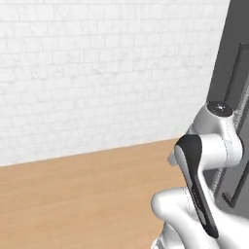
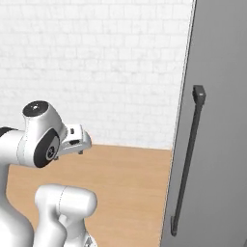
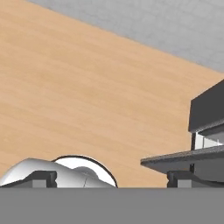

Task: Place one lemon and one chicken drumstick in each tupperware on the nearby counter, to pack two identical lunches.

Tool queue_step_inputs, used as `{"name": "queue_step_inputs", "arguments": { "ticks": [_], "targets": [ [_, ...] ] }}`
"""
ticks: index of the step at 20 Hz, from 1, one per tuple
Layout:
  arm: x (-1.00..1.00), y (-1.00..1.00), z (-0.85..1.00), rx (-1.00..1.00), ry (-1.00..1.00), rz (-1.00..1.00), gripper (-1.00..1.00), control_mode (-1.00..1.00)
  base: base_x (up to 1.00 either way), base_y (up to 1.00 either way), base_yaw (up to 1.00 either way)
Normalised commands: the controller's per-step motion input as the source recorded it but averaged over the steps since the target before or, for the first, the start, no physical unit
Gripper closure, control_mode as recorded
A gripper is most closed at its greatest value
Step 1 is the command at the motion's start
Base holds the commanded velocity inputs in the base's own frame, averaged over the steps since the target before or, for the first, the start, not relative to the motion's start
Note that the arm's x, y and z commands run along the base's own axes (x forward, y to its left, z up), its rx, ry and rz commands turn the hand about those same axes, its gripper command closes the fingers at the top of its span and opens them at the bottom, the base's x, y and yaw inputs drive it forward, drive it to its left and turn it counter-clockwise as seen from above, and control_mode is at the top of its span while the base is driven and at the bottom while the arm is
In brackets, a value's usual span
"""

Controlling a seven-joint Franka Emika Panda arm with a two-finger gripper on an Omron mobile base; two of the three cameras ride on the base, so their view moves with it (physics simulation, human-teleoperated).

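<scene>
My gripper point(image 3: 118, 180) hangs over a light-brown wood-toned surface point(image 3: 87, 100), its two dark fingertips point(image 3: 43, 178) set wide apart with nothing held between them, so it is open. The hand point(image 2: 73, 137) pokes out beside the arm's upper joint in the right base view. The tupperware, the lemons, the chicken drumsticks and the counter over its cabinet fronts are out of view. This wood surface is the floor.
A tall dark grey door point(image 2: 217, 120) with a long black vertical handle point(image 2: 188, 159) stands close on the right. A white brick wall point(image 1: 97, 73) closes off the back. Dark grey ledges point(image 3: 205, 131) jut in at the hand view's right.
</scene>
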Motion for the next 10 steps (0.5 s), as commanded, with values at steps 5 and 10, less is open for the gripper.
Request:
{"name": "queue_step_inputs", "arguments": {
  "ticks": [5,10],
  "targets": [
    [0.00,0.00,0.00,0.00,0.00,0.00,-1.00,1.00,1.00,0.67,0.00],
    [0.00,0.00,0.00,0.00,0.00,0.00,-1.00,1.00,1.00,0.88,-0.07]
  ]
}}
